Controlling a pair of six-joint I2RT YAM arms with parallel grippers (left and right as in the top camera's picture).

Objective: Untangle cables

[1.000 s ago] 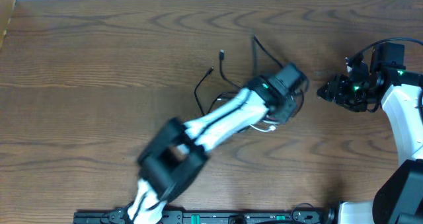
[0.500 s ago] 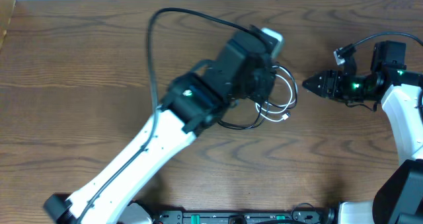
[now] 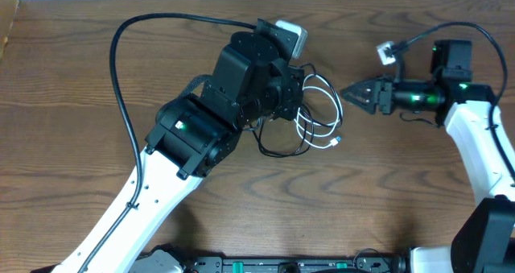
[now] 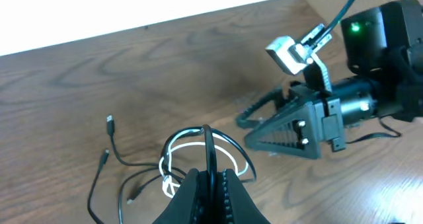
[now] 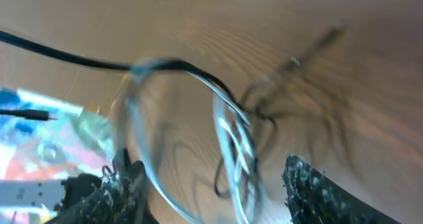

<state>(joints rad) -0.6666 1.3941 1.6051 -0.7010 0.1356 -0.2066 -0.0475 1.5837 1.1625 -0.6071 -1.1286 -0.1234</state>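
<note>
Nearest, in the left wrist view: pinched tight in the left tool (image 4: 209, 179), a black loop of the cables (image 4: 207, 145), lifted upright, with white coils wound about it and loose black plug ends hanging in the air beside. Just beyond, aimed at the bundle: the right tool (image 4: 250, 135), spread wide in its own view and holding nothing. Likely trouble: closing on white and black strands at once, then pulling, so tightening the knot or dragging the whole bundle; possibly catching a plug end inside a loop. Farther off, bare brown wood grain, then a pale strip (image 4: 99, 12) past the far edge.
</note>
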